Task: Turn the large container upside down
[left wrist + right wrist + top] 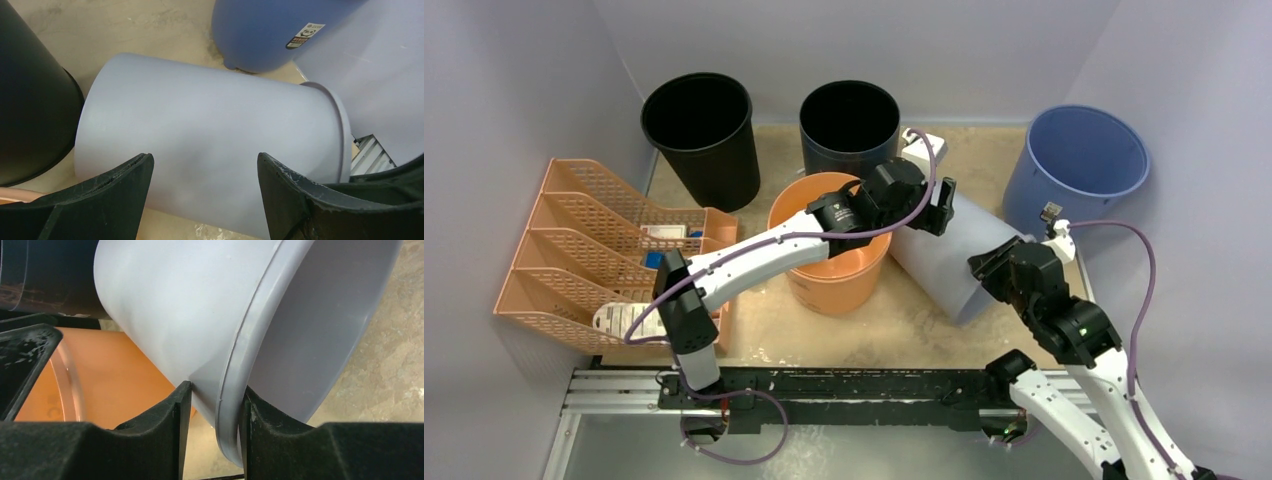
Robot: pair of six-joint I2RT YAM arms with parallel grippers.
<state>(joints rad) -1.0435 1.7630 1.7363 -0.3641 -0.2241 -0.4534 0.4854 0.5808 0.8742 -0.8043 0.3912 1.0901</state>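
As you scan from the left, file rack (574, 250): left side, orange, slots facing up.
Orange bucket (834, 275): upright, just left of the container.
Left gripper (205, 167): jaws wide apart, holding nothing, over the container's wall.
Large grey container (944, 265): on its side, mouth facing near right.
Right gripper (212, 405): jaws part open around the container's rim.
Blue bucket (1074, 165): upright, far right.
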